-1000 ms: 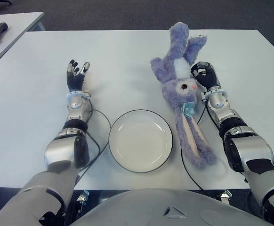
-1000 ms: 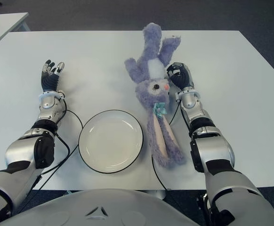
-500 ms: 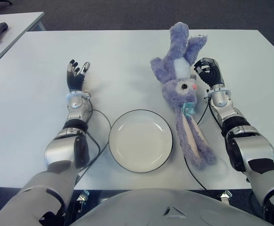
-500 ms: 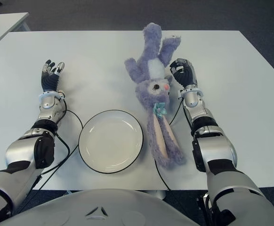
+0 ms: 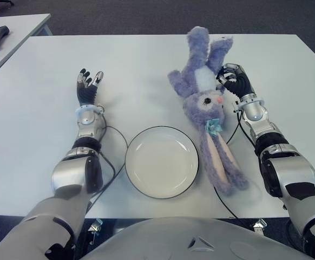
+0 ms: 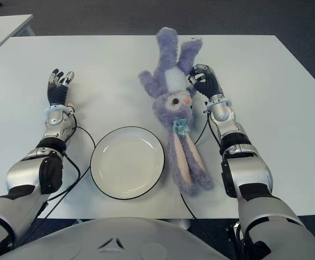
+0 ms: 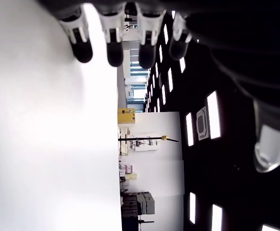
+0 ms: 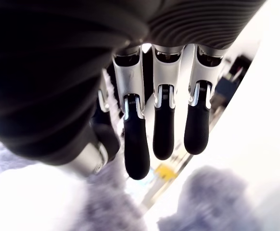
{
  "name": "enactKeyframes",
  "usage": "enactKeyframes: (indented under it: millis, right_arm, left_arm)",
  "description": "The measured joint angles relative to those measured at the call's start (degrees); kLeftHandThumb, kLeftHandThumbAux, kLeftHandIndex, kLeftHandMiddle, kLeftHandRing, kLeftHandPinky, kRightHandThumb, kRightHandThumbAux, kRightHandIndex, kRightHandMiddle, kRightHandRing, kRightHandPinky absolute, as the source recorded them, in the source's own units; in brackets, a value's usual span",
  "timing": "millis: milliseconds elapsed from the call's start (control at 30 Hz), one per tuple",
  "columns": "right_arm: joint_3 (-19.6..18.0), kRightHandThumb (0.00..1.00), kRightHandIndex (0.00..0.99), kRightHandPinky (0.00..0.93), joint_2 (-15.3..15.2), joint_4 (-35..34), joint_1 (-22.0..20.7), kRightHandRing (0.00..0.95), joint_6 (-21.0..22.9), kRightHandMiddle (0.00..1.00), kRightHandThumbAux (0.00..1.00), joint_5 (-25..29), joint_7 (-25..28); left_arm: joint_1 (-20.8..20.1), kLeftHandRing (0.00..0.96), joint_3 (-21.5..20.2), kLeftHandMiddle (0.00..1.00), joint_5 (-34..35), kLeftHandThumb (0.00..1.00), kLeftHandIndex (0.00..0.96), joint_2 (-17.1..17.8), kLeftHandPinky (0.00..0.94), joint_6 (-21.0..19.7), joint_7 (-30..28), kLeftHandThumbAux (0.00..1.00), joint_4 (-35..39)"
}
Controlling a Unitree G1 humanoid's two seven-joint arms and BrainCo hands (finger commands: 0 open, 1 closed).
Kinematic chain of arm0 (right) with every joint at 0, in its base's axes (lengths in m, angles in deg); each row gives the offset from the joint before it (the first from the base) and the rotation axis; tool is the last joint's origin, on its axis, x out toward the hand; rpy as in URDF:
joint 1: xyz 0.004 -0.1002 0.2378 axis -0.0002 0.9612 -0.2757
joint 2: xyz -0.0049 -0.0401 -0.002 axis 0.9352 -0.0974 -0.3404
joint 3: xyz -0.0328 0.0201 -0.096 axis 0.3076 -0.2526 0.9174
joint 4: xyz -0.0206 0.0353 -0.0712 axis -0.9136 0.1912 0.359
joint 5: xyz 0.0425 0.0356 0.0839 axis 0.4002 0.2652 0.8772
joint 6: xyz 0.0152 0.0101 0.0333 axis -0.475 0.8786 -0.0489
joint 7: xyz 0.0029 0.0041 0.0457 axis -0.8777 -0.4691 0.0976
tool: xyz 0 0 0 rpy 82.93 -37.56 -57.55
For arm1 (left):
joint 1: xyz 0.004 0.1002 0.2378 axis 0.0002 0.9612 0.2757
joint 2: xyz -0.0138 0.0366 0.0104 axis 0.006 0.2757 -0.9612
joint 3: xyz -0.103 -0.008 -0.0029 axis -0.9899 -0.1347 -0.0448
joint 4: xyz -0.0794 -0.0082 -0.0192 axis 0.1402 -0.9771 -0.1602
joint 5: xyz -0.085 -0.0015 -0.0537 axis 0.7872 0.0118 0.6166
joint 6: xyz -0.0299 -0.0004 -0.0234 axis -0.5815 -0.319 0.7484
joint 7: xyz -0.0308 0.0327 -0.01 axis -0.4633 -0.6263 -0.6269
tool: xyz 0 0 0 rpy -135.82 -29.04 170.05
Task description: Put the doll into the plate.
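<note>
Doll [image 5: 206, 103] — a purple plush rabbit — lies flat on the white table [image 5: 33, 119], long axis running roughly 12 to 6 o'clock with a slight tilt: legs at the far end, head mid-body, long ears trailing toward the robot. It sits just beside the plate [image 5: 162, 161], at about the plate's 1–2 o'clock, the ears passing close along the plate's 3 o'clock rim; no part of it is in the plate yet. Right hand [image 5: 234, 82] is at the doll's 3 o'clock side, against the upper body near a limb. Its wrist view shows the fingers [image 8: 136, 154] partly curled with purple fur close under them, but whether they have closed on anything I cannot tell. Left hand [image 5: 87, 89] shows at the plate's 10 o'clock, well apart from the doll, fingers extended and holding nothing. Judgement: the right hand is much the nearer — transfer would run toward the hand's 7–8 o'clock.
</note>
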Motion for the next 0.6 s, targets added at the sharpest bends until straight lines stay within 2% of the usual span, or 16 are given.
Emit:
enactKeyframes:
  millis: [100,233,600]
  right_arm:
    - [-0.2,0.129,0.007,0.230,0.0,-0.2,0.0,0.219,-0.2,0.162,0.509,0.9,2.7]
    - [-0.8,0.083,0.000,0.137,0.0,-0.2,0.0,0.131,-0.1,0.081,0.477,2.1,6.3]
    - [-1.9,0.090,0.000,0.124,0.0,-0.3,-0.1,0.057,0.2,0.001,0.464,4.1,10.9]
  left_arm:
    - [0.0,0.091,0.0,0.109,0.0,0.000,0.044,0.0,0.043,0.0,0.1,0.550,0.0]
    - [0.0,0.090,0.0,0.109,0.0,0.000,0.038,0.0,0.049,0.0,0.3,0.560,0.0]
    - [-0.1,0.092,0.0,0.107,0.0,0.000,0.041,-0.1,0.055,0.0,0.5,0.552,0.0]
